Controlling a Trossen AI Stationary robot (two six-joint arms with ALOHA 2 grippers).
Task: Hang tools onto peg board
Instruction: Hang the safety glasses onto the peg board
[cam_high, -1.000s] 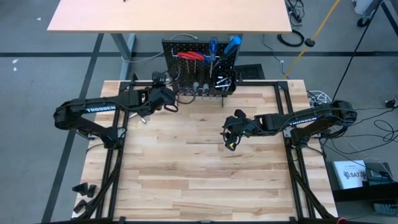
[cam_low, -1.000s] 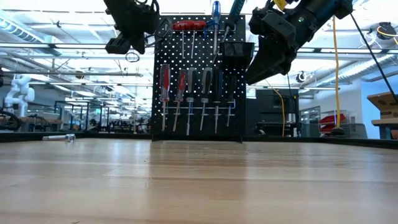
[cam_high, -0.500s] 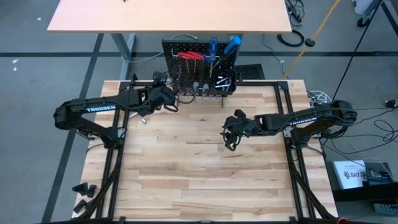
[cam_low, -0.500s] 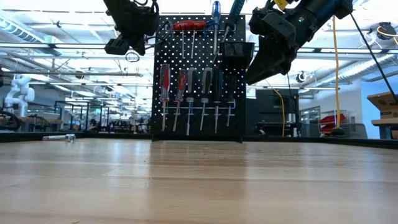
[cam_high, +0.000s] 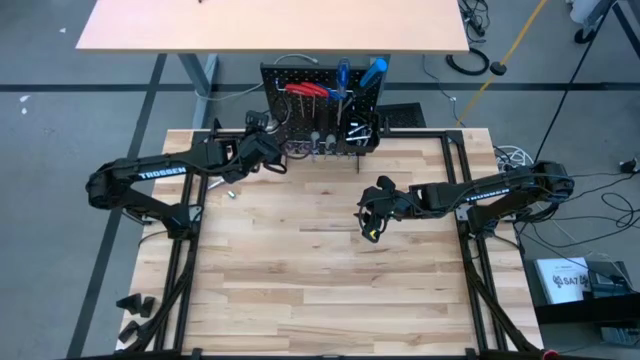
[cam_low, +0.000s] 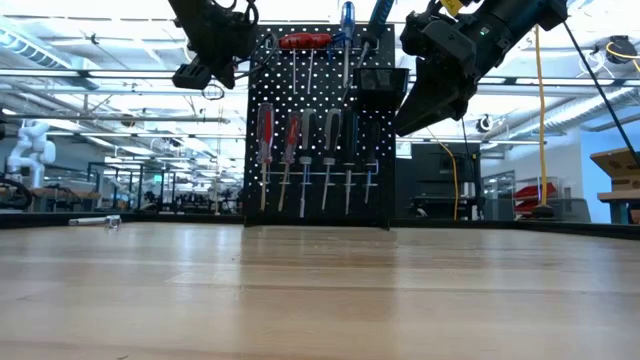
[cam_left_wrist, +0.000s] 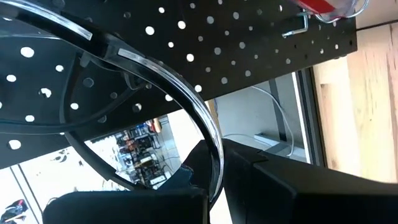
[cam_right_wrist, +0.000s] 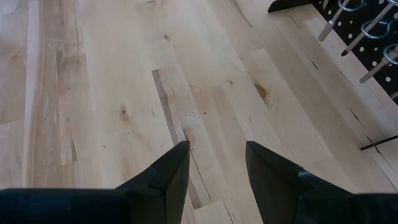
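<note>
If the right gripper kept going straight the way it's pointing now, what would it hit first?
Most likely the bare wooden tabletop. The right gripper angles down at it with open fingers and nothing between; the peg board sits off to one side.

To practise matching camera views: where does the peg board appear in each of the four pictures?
High view: peg board at top centre, beyond the table's far edge.
Low view: upright at centre.
Left wrist view: fills the upper part, close up.
Right wrist view: only a corner.
Shared landmark: its hanging screwdrivers.
</note>
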